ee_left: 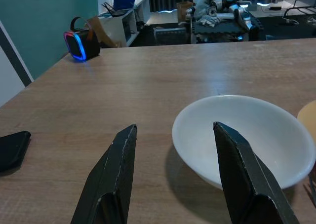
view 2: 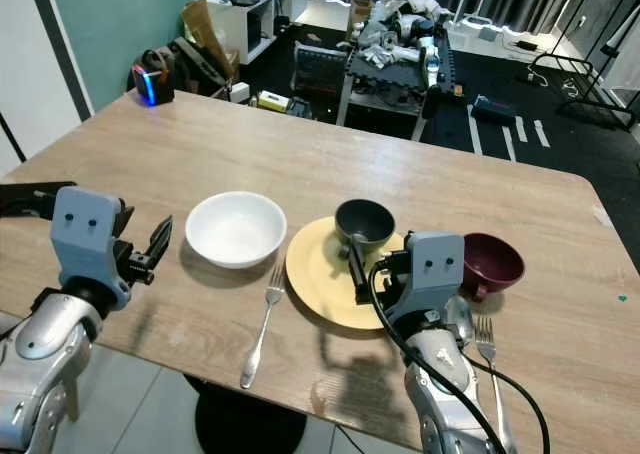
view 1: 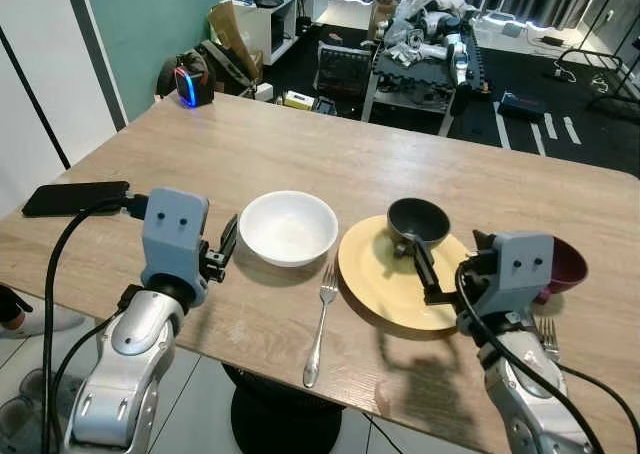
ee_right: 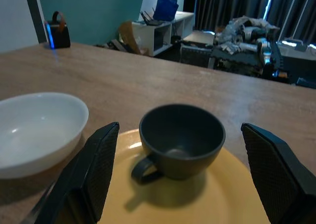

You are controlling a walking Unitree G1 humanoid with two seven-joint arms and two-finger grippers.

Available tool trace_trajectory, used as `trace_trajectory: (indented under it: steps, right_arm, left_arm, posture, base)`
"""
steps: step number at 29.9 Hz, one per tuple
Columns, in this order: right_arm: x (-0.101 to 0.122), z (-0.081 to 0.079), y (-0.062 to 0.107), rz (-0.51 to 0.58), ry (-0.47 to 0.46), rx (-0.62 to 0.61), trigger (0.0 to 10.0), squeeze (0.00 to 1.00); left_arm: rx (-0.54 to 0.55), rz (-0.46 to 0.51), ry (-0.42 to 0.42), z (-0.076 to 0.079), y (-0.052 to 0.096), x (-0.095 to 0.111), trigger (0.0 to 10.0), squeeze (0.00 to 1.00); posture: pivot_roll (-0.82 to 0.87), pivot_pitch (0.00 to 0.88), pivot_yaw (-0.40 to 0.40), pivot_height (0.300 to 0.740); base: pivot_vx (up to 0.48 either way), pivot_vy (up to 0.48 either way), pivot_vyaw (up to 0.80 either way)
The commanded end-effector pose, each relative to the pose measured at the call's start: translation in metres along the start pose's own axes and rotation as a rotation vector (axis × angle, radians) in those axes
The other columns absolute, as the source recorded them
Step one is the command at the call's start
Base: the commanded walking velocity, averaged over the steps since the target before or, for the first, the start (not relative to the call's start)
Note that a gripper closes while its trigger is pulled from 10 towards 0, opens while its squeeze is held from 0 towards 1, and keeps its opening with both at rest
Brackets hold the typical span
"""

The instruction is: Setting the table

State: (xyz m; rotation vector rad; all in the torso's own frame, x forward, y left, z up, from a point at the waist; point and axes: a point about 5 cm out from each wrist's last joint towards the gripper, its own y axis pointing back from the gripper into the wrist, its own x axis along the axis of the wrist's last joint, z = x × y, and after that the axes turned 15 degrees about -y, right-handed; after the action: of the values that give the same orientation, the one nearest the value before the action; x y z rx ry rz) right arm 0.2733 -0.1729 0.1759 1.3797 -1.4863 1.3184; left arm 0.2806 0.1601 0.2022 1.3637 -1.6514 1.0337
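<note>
Cup [ee_right: 181, 139], dark, is sitting upright on yellow plate [view 1: 380, 284] near table [view 1: 300, 144] front edge, handle facing R gripper [ee_right: 180, 179], whose fingers are spread wide just short of it. White bowl [view 1: 288, 226] is resting just L of plate, fork [view 1: 322, 319] lying between. L gripper [ee_left: 173, 179] is hovering open beside bowl. Maroon cup [view 2: 492, 261] is sitting R of plate.

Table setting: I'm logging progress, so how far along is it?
Done: a yellow plate sits at the near edge with a dark cup standing on it, a white bowl and fork lie to its left, and a maroon cup and second fork to its right. In hand: nothing; the right gripper is open toward the dark cup, the left gripper open beside the bowl. Left: probably moving that cup off the plate.
</note>
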Motion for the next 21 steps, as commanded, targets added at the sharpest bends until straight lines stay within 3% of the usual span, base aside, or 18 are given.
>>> trace_trajectory:
  steps: [1, 8, 21]
  right_arm:
    - [-0.0023, 0.0030, -0.0004, -0.010, 0.006, -0.030, 10.0, 0.00]
    - [-0.0090, 0.0032, 0.0028, -0.009, -0.008, -0.100, 10.0, 0.00]
    - [-0.0058, 0.0071, 0.0017, 0.008, 0.007, -0.123, 10.0, 0.00]
  left_arm:
    - [0.017, -0.038, 0.001, 0.0008, -0.0003, -0.0063, 10.0, 0.00]
    - [0.019, -0.071, -0.010, 0.0067, -0.0041, -0.0067, 10.0, 0.00]
    - [0.011, -0.077, -0.032, 0.0062, -0.0053, -0.0108, 10.0, 0.00]
  posture:
    - [0.04, 0.000, 0.021, 0.740]
    - [0.03, 0.000, 0.039, 0.740]
    - [0.01, 0.000, 0.038, 0.740]
  base:
    - [0.000, 0.000, 0.00]
    - [0.000, 0.000, 0.00]
    - [0.000, 0.000, 0.00]
